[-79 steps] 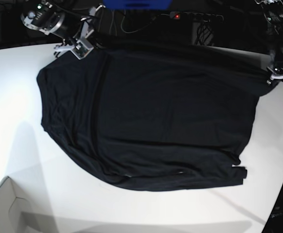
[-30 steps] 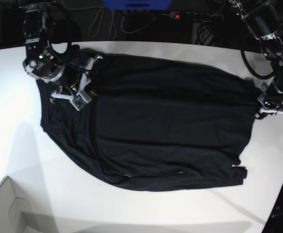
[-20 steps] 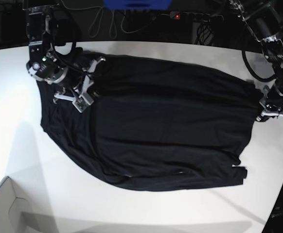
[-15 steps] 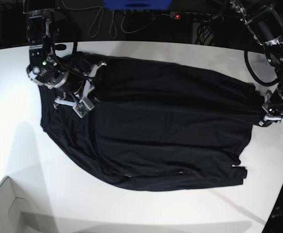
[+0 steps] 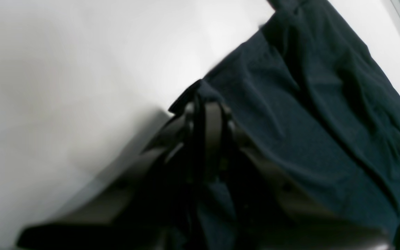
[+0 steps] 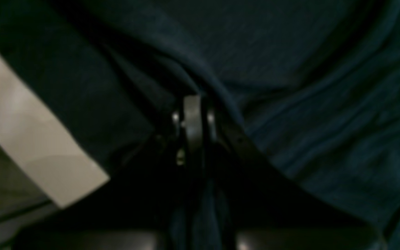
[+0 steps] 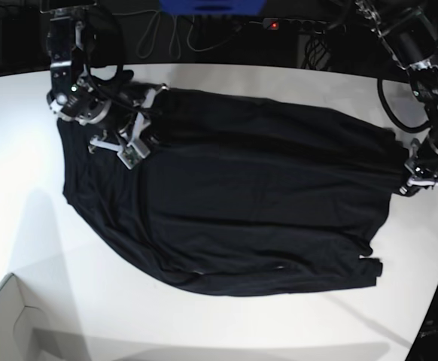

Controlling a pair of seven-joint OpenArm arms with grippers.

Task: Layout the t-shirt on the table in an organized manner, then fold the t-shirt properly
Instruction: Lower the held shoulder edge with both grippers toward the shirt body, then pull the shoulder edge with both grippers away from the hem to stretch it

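The table [image 7: 23, 173] was broad and white, and the t-shirt [image 7: 257, 203] lay spread dark across its middle. The box [image 7: 4, 327] sat well clear at the near corner. The right gripper [image 7: 132, 154] was clamped on a pinch of cloth near the shirt's far left part; the left gripper [image 7: 409, 186] was clenched on the cloth's right edge. A good fold probably called for both pinches moving level and together, cloth taut between them. Bare tabletop lay open in front; the left gripper stood near the table's curved rim.
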